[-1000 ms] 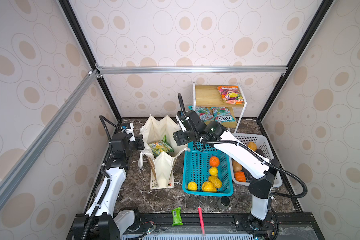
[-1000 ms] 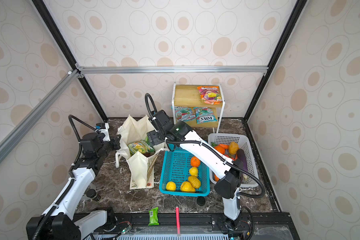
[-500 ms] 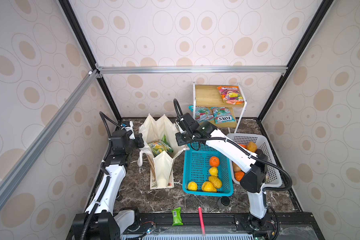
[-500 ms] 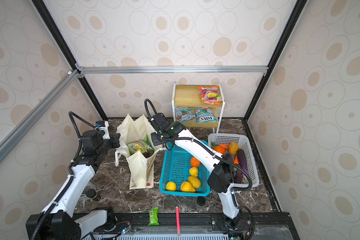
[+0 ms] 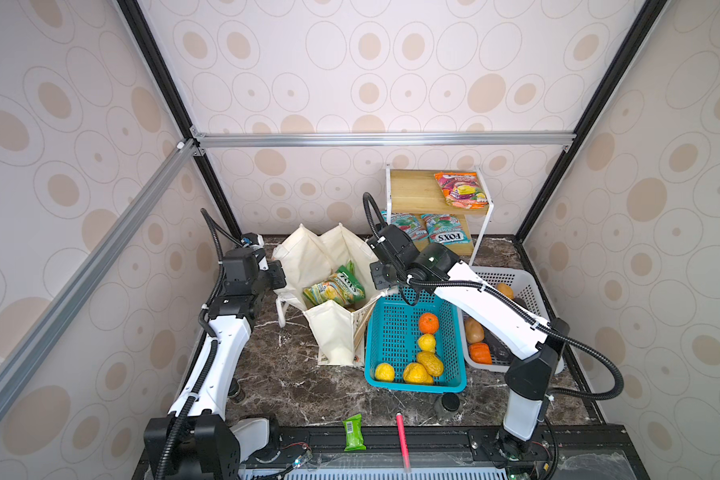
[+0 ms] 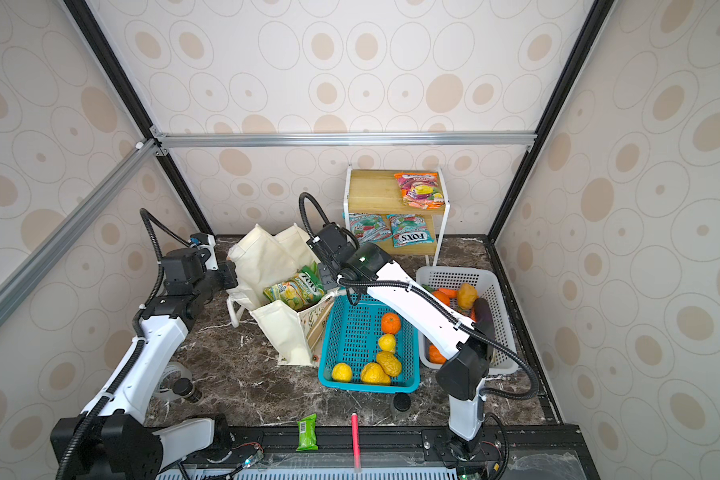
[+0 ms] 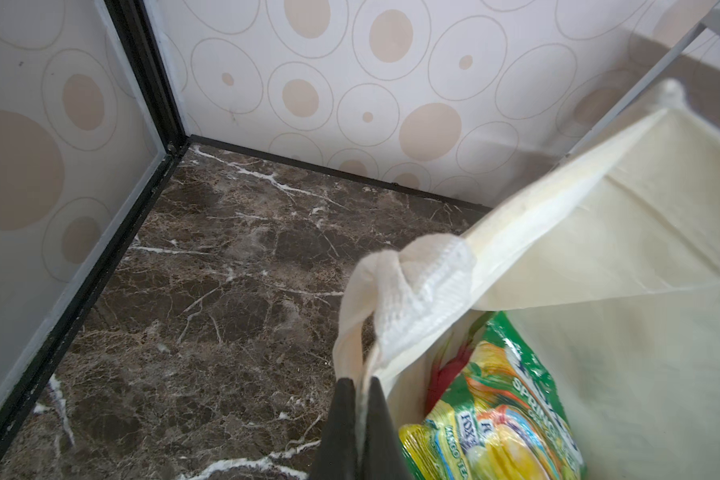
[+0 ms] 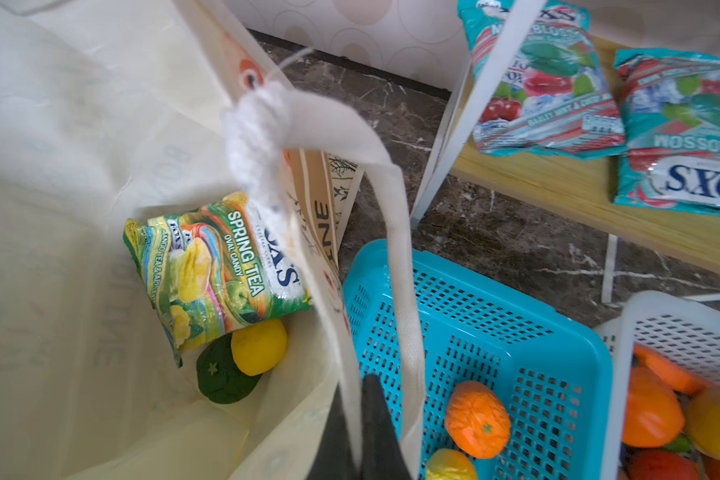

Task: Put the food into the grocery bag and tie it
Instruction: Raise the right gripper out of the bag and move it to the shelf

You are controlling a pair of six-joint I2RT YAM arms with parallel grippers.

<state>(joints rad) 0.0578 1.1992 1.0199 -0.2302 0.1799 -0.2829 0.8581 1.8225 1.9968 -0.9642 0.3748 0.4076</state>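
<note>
White arm links (image 5: 225,345), blk joints (image 5: 531,372), blk ribbed cables (image 5: 173,436).

Cream walls with beige ovals (image 5: 391,62), dark marble floor (image 5: 308,386), aluminium frame bar (image 5: 383,139), white-framed wooden shelf (image 5: 416,191)

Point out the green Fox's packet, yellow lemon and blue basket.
green Fox's packet (image 8: 217,266): right wrist view, its front.
yellow lemon (image 8: 258,347): right wrist view, middle.
blue basket (image 5: 416,386): in a top view, near wall.

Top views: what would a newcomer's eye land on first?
The cream grocery bag standing open left of centre, a green Fox's packet on top of its contents. The left gripper is shut on the left strap handle, the right gripper on the right strap handle. Beside the bag, the blue basket holds yellow and orange fruit.
</note>
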